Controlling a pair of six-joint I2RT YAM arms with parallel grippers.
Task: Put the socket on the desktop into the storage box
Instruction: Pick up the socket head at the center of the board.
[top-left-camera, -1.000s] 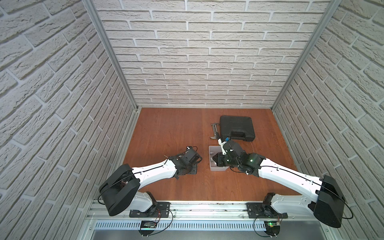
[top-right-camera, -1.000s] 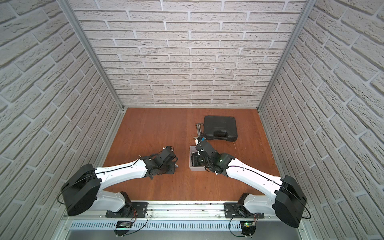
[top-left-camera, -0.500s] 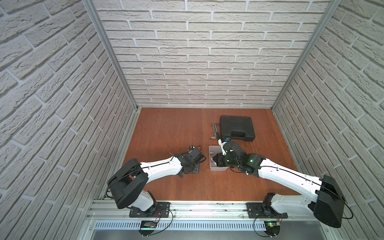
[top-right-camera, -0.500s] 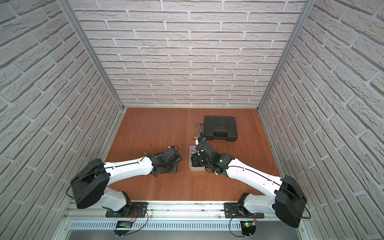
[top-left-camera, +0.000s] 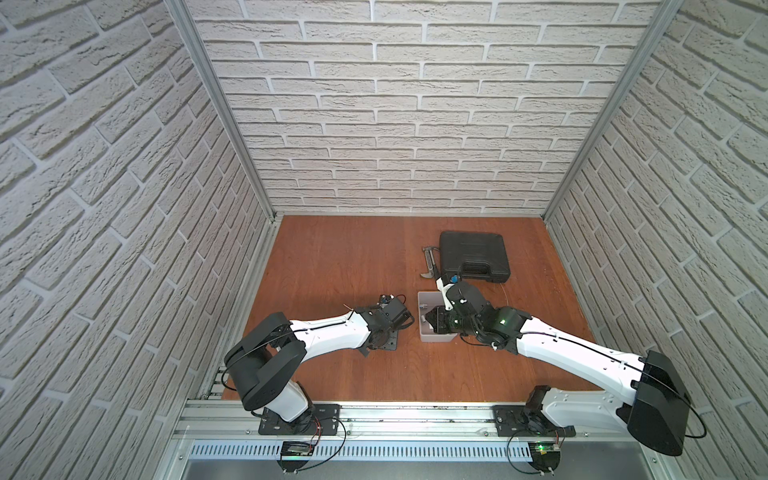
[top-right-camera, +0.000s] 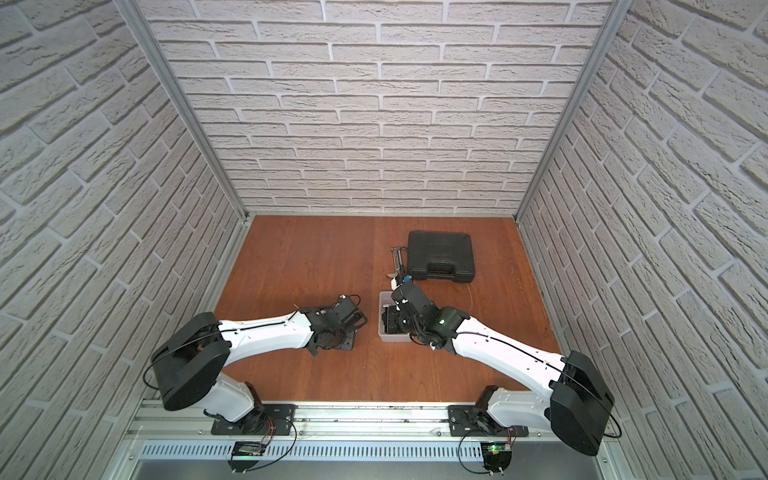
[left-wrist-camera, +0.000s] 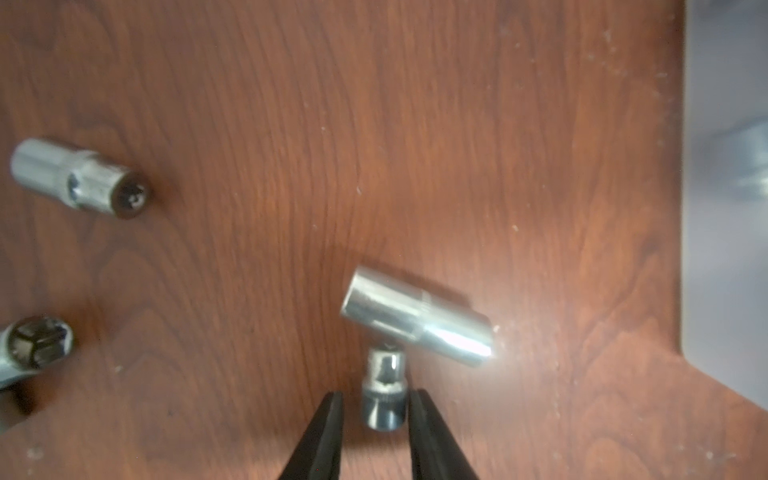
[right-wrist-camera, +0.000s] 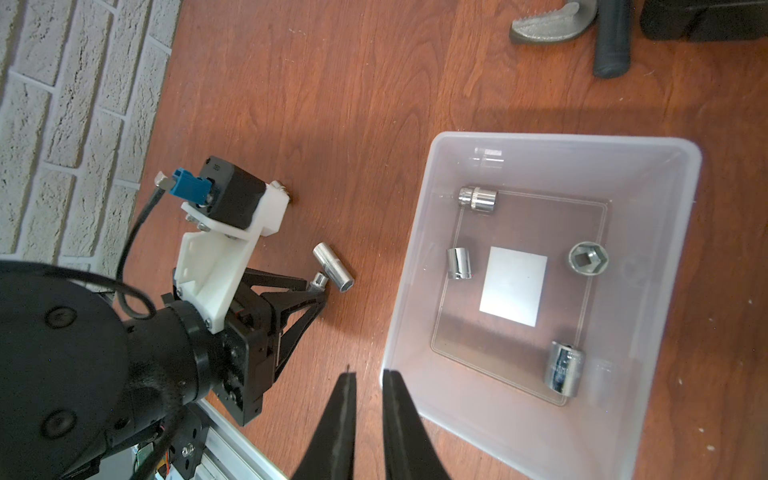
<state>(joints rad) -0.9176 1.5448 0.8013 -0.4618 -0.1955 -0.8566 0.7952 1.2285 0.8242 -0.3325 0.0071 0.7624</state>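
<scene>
Several chrome sockets lie on the desktop (left-wrist-camera: 415, 124). In the left wrist view a small socket (left-wrist-camera: 384, 390) sits between the fingertips of my left gripper (left-wrist-camera: 376, 399). One finger touches it and a slim gap shows at the other, so the jaws are open. A longer socket (left-wrist-camera: 415, 320) lies across its far end, touching it. Both show in the right wrist view, the small socket (right-wrist-camera: 318, 281) and the longer socket (right-wrist-camera: 333, 273). The storage box (right-wrist-camera: 415, 249) holds several sockets. My right gripper (right-wrist-camera: 368, 386) hovers at its near corner, slightly open and empty.
Two more sockets (left-wrist-camera: 79, 178) (left-wrist-camera: 33, 349) lie on the wood farther from the box. A black tool case (top-left-camera: 473, 255) and a metal hand tool (top-left-camera: 430, 264) lie behind the storage box (top-left-camera: 428, 297). Brick walls enclose three sides.
My left arm has reached farther toward the box and its jaws have narrowed around the small socket. The right arm has stayed put.
</scene>
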